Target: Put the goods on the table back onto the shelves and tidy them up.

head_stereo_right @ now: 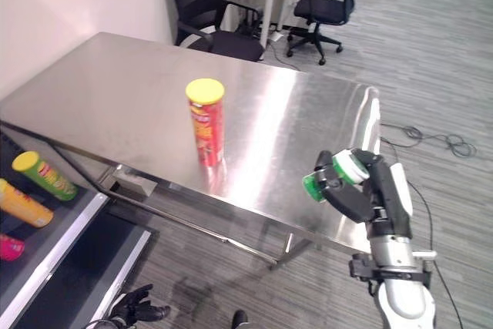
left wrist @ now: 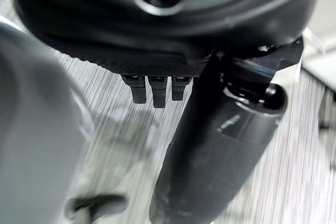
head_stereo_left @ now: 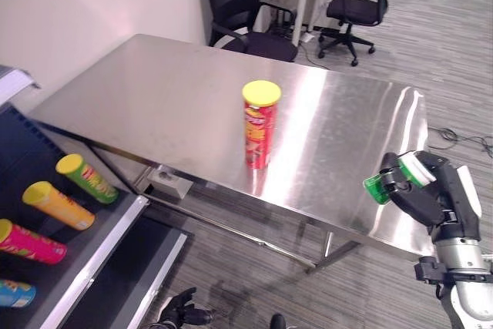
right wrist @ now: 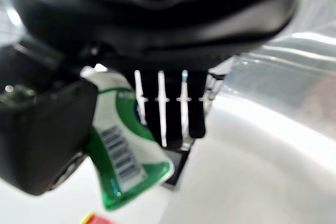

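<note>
A red chip can (head_stereo_left: 260, 125) with a yellow lid stands upright near the middle of the steel table (head_stereo_left: 154, 90). My right hand (head_stereo_left: 422, 199) hovers off the table's near right corner, shut on a green and white tube (head_stereo_left: 394, 178). In the right wrist view the tube (right wrist: 123, 150) sits between the thumb and the fingers (right wrist: 168, 108). My left hand (head_stereo_left: 181, 310) hangs low by the floor with relaxed fingers and holds nothing. Its fingers (left wrist: 155, 90) also show in the left wrist view.
A dark shelf (head_stereo_left: 115, 244) at the left holds standing cans: green (head_stereo_left: 86, 178), orange (head_stereo_left: 58, 204), pink (head_stereo_left: 31, 242) and blue (head_stereo_left: 15, 293). A white box (head_stereo_left: 171, 182) rests on the table's lower bar. Office chairs (head_stereo_left: 246, 13) stand beyond the table.
</note>
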### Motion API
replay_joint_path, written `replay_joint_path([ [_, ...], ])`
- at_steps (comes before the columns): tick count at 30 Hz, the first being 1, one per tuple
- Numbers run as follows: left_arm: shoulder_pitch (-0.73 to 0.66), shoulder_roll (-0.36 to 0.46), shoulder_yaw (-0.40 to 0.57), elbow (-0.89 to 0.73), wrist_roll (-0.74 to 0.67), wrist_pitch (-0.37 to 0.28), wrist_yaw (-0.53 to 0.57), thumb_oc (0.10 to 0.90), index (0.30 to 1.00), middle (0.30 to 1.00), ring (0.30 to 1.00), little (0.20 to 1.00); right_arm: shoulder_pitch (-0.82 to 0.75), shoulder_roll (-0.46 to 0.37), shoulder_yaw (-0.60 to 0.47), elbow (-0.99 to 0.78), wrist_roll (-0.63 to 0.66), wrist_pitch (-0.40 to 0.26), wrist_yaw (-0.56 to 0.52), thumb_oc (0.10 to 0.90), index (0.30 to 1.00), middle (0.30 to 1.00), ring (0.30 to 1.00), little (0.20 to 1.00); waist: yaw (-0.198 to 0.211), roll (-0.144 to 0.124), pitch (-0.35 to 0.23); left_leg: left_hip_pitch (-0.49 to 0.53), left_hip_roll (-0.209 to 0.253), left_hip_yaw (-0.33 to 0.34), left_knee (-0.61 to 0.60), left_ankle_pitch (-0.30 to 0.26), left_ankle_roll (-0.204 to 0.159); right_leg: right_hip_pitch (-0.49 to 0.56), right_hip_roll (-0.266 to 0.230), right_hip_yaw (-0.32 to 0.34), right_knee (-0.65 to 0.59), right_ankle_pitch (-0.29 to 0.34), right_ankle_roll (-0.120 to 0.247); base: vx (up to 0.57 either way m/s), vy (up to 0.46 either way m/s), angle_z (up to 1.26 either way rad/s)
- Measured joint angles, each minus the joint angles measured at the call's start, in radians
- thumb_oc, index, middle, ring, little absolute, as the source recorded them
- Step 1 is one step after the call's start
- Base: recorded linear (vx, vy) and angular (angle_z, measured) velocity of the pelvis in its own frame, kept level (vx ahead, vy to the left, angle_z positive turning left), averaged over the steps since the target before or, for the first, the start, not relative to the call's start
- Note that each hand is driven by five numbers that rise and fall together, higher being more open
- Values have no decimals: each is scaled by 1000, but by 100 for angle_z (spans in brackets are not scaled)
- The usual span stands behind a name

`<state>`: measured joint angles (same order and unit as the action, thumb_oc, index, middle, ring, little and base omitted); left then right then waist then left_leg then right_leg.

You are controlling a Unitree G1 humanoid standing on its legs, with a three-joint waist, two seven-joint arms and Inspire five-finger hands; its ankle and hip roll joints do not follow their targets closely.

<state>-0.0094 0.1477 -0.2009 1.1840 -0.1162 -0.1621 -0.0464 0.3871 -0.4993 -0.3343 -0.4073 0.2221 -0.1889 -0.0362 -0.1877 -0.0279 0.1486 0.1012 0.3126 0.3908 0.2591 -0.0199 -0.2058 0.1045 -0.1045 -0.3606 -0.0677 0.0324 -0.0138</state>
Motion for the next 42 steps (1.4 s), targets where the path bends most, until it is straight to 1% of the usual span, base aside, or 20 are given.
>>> replay_joint_path([
  [1,-6,-17,-17,-5,1,1,-8,800,900,900,900,900,2,-3,-12,3,0,2,0,400,300,300,300,300,-2,14,-4,24,9,13,-29,19,-2,-14,-6,-3,16,3,17,-146,281,94],
  [2,-5,-29,-30,-13,2,2,-13,800,900,900,900,900,6,-10,-22,2,0,1,0,400,300,300,300,300,-13,25,-6,37,14,12,-64,86,11,-20,-16,-11,25,5,24,-140,306,82],
  [3,-18,-58,-71,-17,4,4,-14,800,900,900,900,900,8,-19,-50,8,-5,3,1,400,300,300,300,300,-22,46,-4,50,-3,-16,-121,69,-12,-29,-47,-20,56,16,47,-146,192,98],
  [5,-30,-71,-112,-24,22,4,-25,800,900,900,900,900,23,-10,-63,14,-5,3,-1,400,300,300,300,300,-34,44,-6,60,-67,-22,-158,58,4,-58,-109,-16,128,-3,63,-213,352,86],
  [6,-21,-72,-113,-22,22,0,-28,800,900,900,900,900,20,-12,-52,14,-9,2,4,400,300,300,300,300,-26,51,-13,62,-71,-32,-176,46,17,-92,-97,18,178,-45,81,-174,393,80],
  [7,-13,-48,-130,-23,22,11,-24,800,900,900,900,900,32,10,-58,0,-22,-10,9,400,300,300,300,300,-33,31,-36,40,-99,-38,-212,24,30,-80,-105,-19,127,24,91,-233,422,86],
  [9,-2,-39,-137,-24,22,10,-28,800,900,900,900,900,22,12,-71,12,-22,-17,0,400,300,300,300,300,-61,55,-57,39,-120,-44,-286,-13,54,-98,-115,-17,119,33,116,-314,489,79],
  [13,13,-44,-111,-5,22,12,-29,800,900,900,900,900,29,69,-103,18,-26,-14,7,400,300,300,300,300,-47,26,-50,38,-242,-53,-344,12,116,-122,-227,-12,143,78,172,-188,245,24],
  [16,24,-25,-91,34,24,8,-33,800,900,900,900,900,51,91,-107,17,-19,-16,22,400,300,300,300,300,-52,-23,-44,36,-325,-44,-342,7,152,-131,-307,32,141,124,218,-203,228,-5],
  [19,18,-2,-32,67,40,-7,-35,800,900,900,900,900,52,104,-100,19,-2,-16,41,400,300,300,300,300,-52,-58,-33,37,-365,-43,-353,4,182,-130,-342,41,118,184,234,-185,142,-6],
  [22,11,5,17,79,39,-8,-34,800,900,900,900,900,55,116,-42,15,34,-16,65,400,300,300,300,300,-51,-72,-28,41,-365,-51,-354,2,200,-139,-346,67,123,221,248,-103,67,4],
  [25,3,33,27,98,36,-8,-29,800,900,900,900,900,51,126,91,-25,89,-16,118,400,300,300,300,300,-48,-102,-36,19,-361,-54,-355,17,213,-152,-319,127,98,245,262,-140,136,5],
  [28,-3,21,14,95,38,-11,-29,800,900,900,900,900,38,96,236,-58,120,-13,184,400,300,300,300,300,-41,-94,-23,20,-345,-55,-353,37,217,-157,-290,190,121,260,248,-94,81,1],
  [30,-18,15,12,93,39,-12,-31,800,900,900,900,900,8,35,381,-98,137,-13,235,400,300,300,300,300,-1,-84,-11,34,-310,-45,-355,38,213,-169,-261,223,138,265,242,-49,25,-21],
  [31,-17,14,8,86,38,-12,-27,800,900,900,900,900,-23,30,450,-103,138,-13,249,400,300,300,300,300,14,-75,-12,34,-285,-44,-356,42,208,-167,-216,222,144,197,280,5,-3,-8],
  [32,-15,25,7,86,38,-12,-27,800,900,900,900,900,-60,27,504,-107,137,-13,259,400,300,300,300,300,12,-79,-20,35,-260,-47,-355,48,199,-164,-157,230,142,117,253,37,-13,1],
  [34,-16,32,7,76,35,-8,-24,800,900,900,900,900,-121,20,537,-121,138,-19,273,400,300,300,300,300,35,-95,-33,5,-250,-70,-352,65,175,-137,-92,242,94,38,176,70,-14,24],
  [35,-20,29,5,76,35,-7,-21,800,900,900,900,900,-191,11,572,-94,142,-20,257,400,300,300,300,300,23,-86,-39,-9,-223,-93,-352,76,166,-123,-40,318,76,9,197,114,-41,87],
  [37,-38,12,-44,67,38,-8,-14,800,900,900,900,900,-264,-13,575,-74,141,-20,245,400,300,300,300,300,14,-55,-40,-46,-206,-182,-354,99,159,-84,16,372,46,-7,151,162,-102,116],
  [42,4,-22,-40,12,39,-10,-8,800,900,900,900,900,-304,-88,576,-67,139,-19,243,400,300,300,300,300,63,4,-55,-38,-182,-188,-351,114,137,-42,36,328,-4,0,120,181,-119,27],
])
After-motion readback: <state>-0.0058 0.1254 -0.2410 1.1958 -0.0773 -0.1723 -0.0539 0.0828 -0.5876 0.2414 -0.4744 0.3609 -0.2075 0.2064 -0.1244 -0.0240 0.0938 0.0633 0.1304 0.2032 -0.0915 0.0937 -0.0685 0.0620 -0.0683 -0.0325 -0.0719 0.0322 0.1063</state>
